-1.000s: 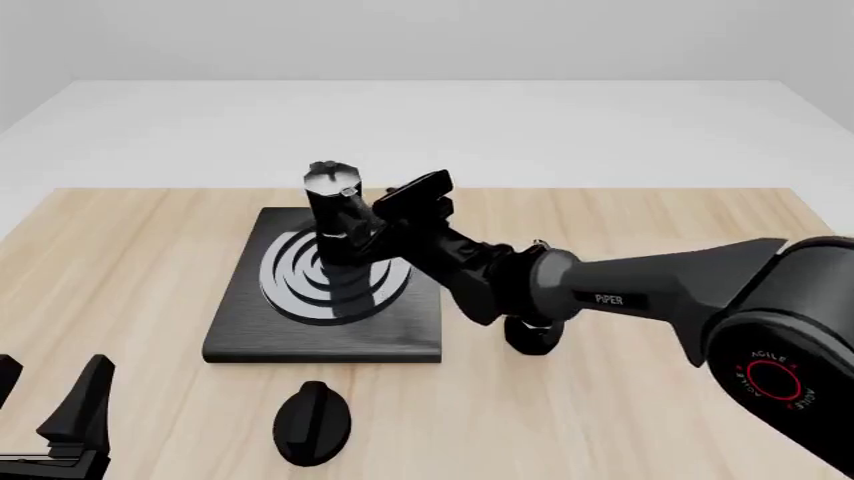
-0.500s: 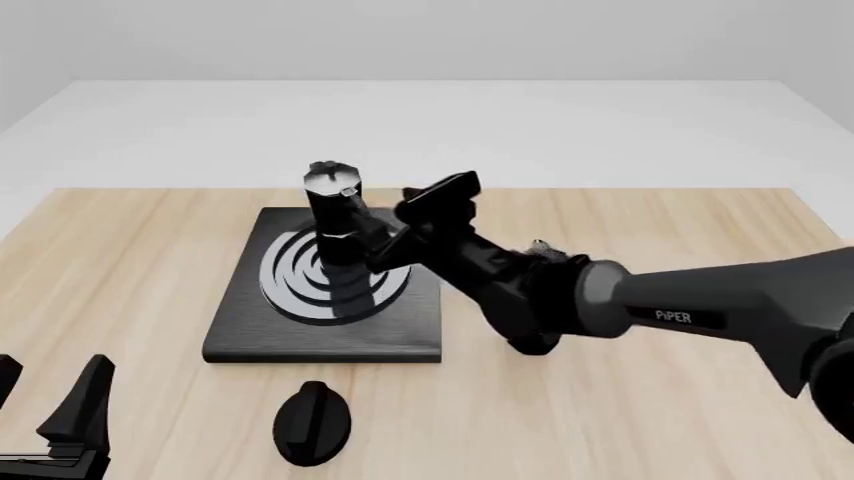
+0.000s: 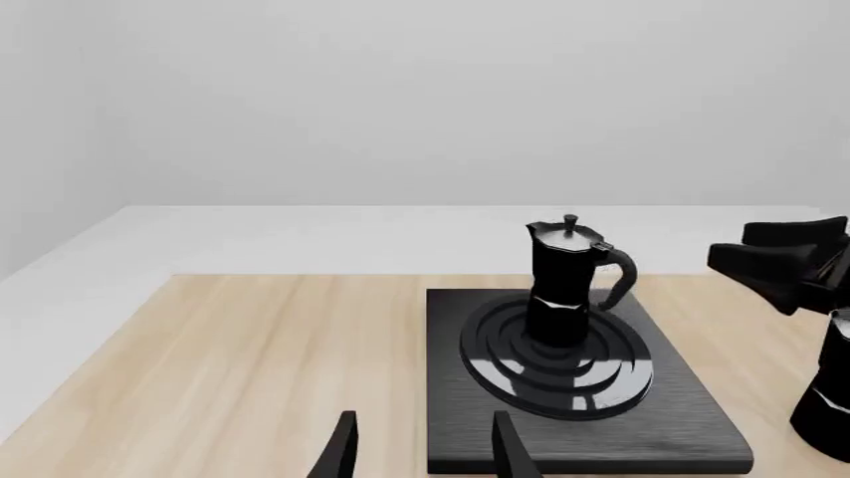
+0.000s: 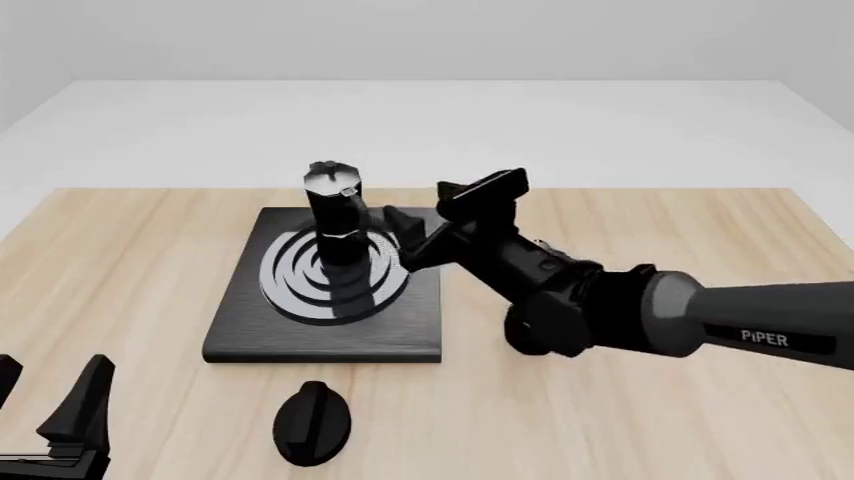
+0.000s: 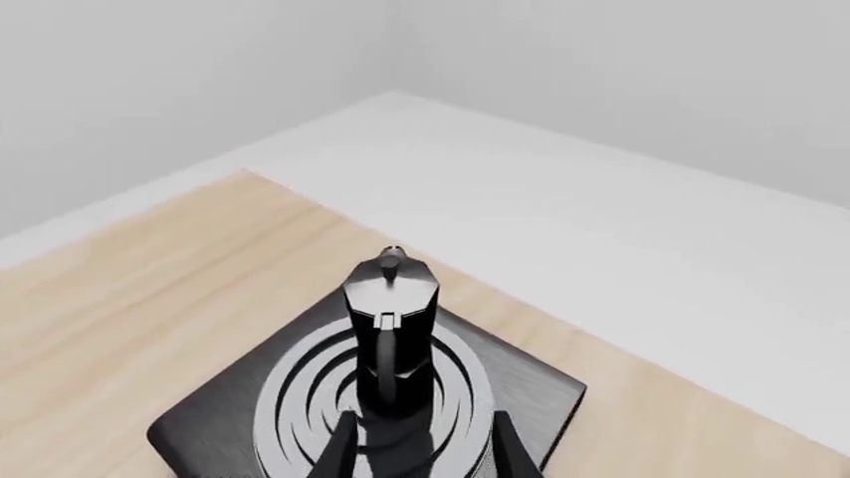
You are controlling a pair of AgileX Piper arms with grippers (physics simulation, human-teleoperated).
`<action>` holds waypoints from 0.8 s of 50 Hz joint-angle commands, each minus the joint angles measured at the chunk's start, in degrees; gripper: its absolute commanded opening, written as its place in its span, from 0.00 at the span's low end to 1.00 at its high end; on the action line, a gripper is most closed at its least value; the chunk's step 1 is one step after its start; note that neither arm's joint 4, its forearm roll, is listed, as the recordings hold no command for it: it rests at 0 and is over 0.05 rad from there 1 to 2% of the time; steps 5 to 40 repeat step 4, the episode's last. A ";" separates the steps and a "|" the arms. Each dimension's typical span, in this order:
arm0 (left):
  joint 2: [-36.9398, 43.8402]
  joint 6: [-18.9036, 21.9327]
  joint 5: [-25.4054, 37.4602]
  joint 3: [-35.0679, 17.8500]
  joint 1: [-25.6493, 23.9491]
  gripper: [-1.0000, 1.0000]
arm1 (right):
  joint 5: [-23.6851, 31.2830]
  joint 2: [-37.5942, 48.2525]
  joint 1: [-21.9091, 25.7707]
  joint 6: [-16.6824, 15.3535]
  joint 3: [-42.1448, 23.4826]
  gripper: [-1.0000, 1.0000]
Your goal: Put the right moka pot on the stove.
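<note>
Black right moka pot stands on one stove; right claw wide, apart; left claw wide.

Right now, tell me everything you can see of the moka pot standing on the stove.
The moka pot is black and faceted, narrowing at the waist, with a black lid topped by a small knob and a curved black handle. It looks like glossy metal. It stands upright on the silver rings of the stove, near their middle. Nothing grips it: the right gripper is beside it, on the handle side, jaws open and apart from it.
</note>
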 commanded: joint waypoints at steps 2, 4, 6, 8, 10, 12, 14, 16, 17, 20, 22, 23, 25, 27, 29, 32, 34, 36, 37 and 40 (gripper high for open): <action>0.00 0.00 0.00 0.00 0.00 1.00 | -0.03 -4.25 -1.05 0.14 3.30 1.00; 0.00 0.00 0.00 0.00 0.00 1.00 | -0.09 -5.02 -1.24 0.05 3.85 1.00; 0.00 0.00 0.00 0.00 0.00 1.00 | -0.09 -5.02 -1.24 0.05 3.85 1.00; 0.00 0.00 0.00 0.00 0.00 1.00 | -0.09 -5.02 -1.24 0.05 3.85 1.00; 0.00 0.00 0.00 0.00 0.00 1.00 | -0.09 -5.02 -1.24 0.05 3.85 1.00; 0.00 0.00 0.00 0.00 0.00 1.00 | -0.09 -5.02 -1.24 0.05 3.85 1.00; 0.00 0.00 0.00 0.00 0.00 1.00 | -0.09 -5.02 -1.24 0.05 3.85 1.00; 0.00 0.00 0.00 0.00 0.00 1.00 | -0.09 -5.02 -1.24 0.05 3.85 1.00; 0.00 0.00 0.00 0.00 0.00 1.00 | -0.09 -5.02 -1.24 0.05 3.85 1.00; 0.00 0.00 0.00 0.00 0.00 1.00 | -0.09 -5.02 -1.24 0.05 3.85 1.00; 0.00 0.00 0.00 0.00 0.00 1.00 | -0.09 -5.02 -1.24 0.05 3.85 1.00; 0.00 0.00 0.00 0.00 0.00 1.00 | -0.09 -5.02 -1.24 0.05 3.85 1.00; 0.00 0.00 0.00 0.00 0.00 1.00 | -0.09 -5.02 -1.24 0.05 3.85 1.00; 0.00 0.00 0.00 0.00 0.00 1.00 | -0.09 -5.02 -1.24 0.05 3.85 1.00; 0.00 0.00 0.00 0.00 0.00 1.00 | -0.09 -5.02 -1.24 0.05 3.85 1.00; 0.00 0.00 0.00 0.00 0.00 1.00 | -0.09 -5.02 -1.24 0.05 3.85 1.00; 0.00 0.00 0.00 0.00 0.00 1.00 | -0.09 -5.02 -1.24 0.05 3.85 1.00; 0.00 0.00 0.00 0.00 0.00 1.00 | -0.09 -5.02 -1.24 0.05 3.85 1.00; 0.00 0.00 0.00 0.00 0.00 1.00 | -0.09 -5.02 -1.24 0.05 3.85 1.00; 0.00 0.00 0.00 0.00 0.00 1.00 | -0.09 -5.02 -1.24 0.05 3.85 1.00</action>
